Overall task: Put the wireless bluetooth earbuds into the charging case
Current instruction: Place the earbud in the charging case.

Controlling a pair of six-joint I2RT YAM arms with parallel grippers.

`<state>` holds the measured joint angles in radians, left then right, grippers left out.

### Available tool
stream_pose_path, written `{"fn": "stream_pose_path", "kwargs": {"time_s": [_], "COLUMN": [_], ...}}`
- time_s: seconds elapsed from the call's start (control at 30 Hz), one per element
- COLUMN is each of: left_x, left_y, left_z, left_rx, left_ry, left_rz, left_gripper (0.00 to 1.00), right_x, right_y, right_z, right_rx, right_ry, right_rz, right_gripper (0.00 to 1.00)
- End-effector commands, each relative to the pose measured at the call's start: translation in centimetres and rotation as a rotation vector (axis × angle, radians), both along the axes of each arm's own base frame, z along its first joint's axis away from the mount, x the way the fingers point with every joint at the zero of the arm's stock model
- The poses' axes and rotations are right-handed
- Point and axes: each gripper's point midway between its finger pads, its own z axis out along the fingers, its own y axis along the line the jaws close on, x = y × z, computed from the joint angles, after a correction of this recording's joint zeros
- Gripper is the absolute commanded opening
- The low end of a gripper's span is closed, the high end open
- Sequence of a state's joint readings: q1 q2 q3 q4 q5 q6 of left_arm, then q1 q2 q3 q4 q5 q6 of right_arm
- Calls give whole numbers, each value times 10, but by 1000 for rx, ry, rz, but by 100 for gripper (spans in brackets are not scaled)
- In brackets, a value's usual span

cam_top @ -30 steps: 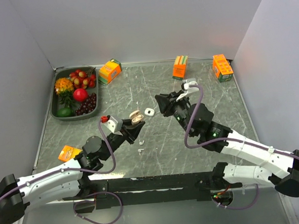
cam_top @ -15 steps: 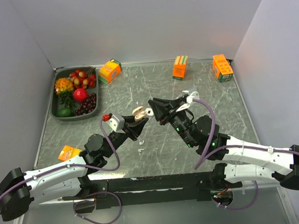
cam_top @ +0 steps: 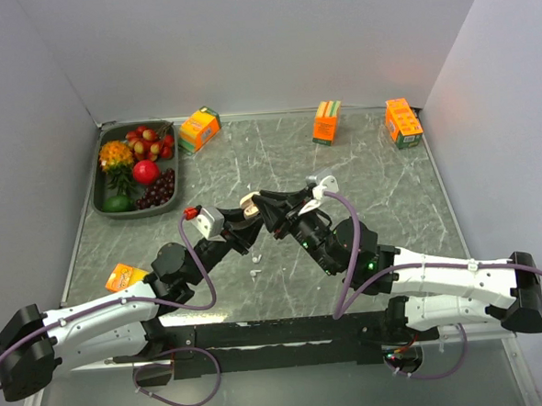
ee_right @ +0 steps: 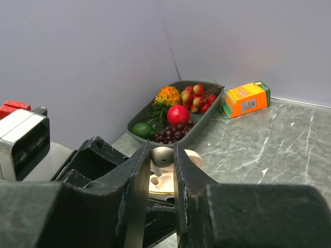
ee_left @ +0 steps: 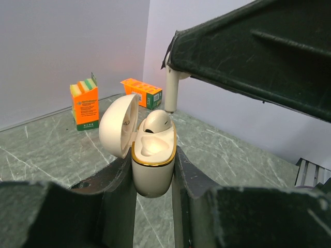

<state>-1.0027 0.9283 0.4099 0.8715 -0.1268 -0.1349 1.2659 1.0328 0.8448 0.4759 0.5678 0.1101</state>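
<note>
My left gripper (cam_top: 243, 225) is shut on the beige charging case (ee_left: 152, 170) and holds it upright above the table with its lid (ee_left: 119, 124) swung open. A rounded white earbud head (ee_left: 155, 122) shows in the case's far slot; the near slot is empty. My right gripper (cam_top: 264, 206) is shut on a white earbud (ee_right: 162, 155), stem down, right above the open case (ee_right: 166, 185). That stem (ee_left: 170, 94) hangs just over the case rim in the left wrist view. Another small white earbud (cam_top: 255, 272) lies on the table in front of the case.
A dark tray (cam_top: 102, 197) of fruit stands at the back left. Orange cartons stand along the back wall (cam_top: 199, 129), (cam_top: 326, 121), (cam_top: 402, 123), and a small one (cam_top: 126, 277) lies by the left arm. The two arms meet at mid-table.
My right gripper carried the small white earbud left over the open case. The left gripper shifted slightly right with the case.
</note>
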Motion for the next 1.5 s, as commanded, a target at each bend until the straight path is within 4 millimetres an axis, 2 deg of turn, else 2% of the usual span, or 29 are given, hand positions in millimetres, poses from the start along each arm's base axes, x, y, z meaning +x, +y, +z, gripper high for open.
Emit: {"fn": "stream_pose_path", "kwargs": {"time_s": [0.0,0.47,1.33,1.47], "left_x": [-5,-5,-6,-6], "left_y": [3,3,4,3], "left_z": [33,33,34,33], "left_rx": [-73,-76,-85,-82], "left_ry": [-59,-45,-42,-41], "left_rz": [-16,-20,-23,-24], "left_gripper": [1,1,1,1], "right_x": [-4,-5,2,2], "right_y": [2,16,15,14], "right_z": [12,2,-10,-9], "right_rx": [43,10,-51,-56], "right_ry": [-15,-9,20,23], "right_rz": [12,26,-25,-23], "right_gripper": [0,0,0,10]}}
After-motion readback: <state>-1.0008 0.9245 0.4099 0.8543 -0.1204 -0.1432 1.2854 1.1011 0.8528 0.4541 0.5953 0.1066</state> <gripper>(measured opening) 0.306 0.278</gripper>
